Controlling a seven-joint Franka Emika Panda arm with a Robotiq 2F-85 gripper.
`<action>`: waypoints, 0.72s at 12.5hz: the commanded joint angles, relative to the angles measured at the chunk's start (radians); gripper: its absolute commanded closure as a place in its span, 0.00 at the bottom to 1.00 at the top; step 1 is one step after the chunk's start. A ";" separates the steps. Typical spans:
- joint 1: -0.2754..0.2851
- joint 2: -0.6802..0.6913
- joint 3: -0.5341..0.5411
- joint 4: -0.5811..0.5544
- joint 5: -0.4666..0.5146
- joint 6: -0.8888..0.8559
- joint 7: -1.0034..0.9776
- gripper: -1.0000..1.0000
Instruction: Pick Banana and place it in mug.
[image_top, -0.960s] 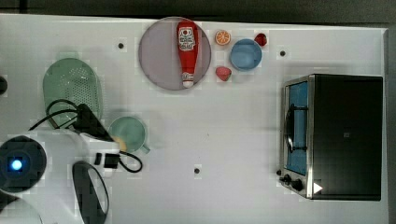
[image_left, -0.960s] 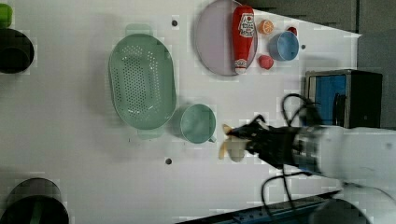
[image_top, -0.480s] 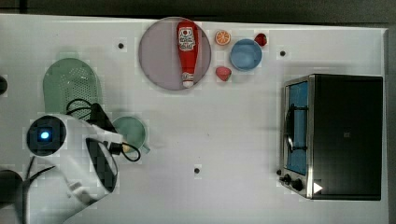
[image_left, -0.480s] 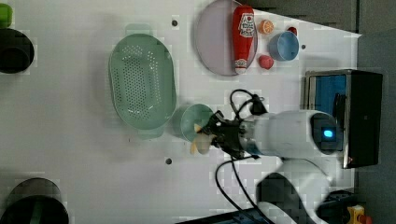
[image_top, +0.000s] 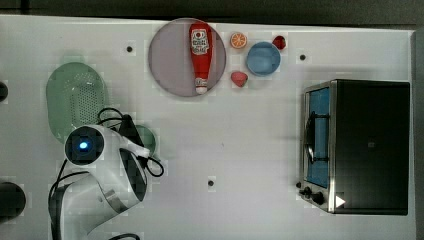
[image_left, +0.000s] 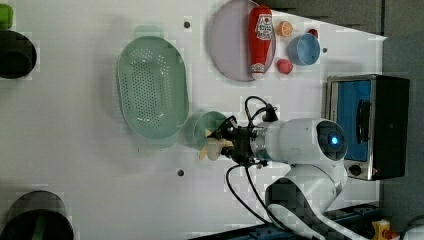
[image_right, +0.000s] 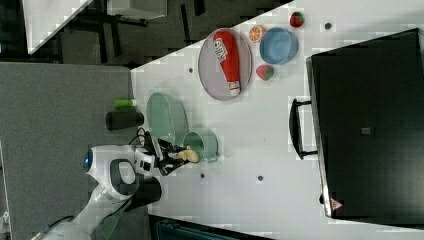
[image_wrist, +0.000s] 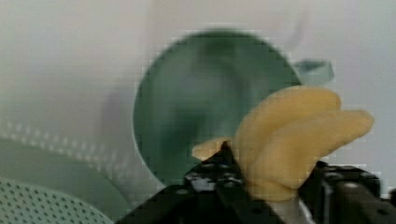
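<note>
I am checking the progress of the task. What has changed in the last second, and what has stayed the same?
The gripper, holding the banana, has moved toward the left view's left, from the open table to the mug's rim. The banana stays gripped, not yet released. The mug, colander, plate, ketchup bottle, blue bowl and toaster oven have not moved.

White table (image_top: 250, 150): mug (image_left: 200, 127), colander (image_left: 152, 92), plate (image_top: 172, 57), toaster oven (image_top: 365, 145).
</note>
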 joint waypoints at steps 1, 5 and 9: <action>-0.001 -0.042 0.016 0.024 -0.004 -0.004 0.040 0.15; -0.003 -0.076 0.012 0.031 -0.004 0.025 0.041 0.00; -0.020 -0.208 -0.035 0.053 -0.001 -0.078 0.026 0.00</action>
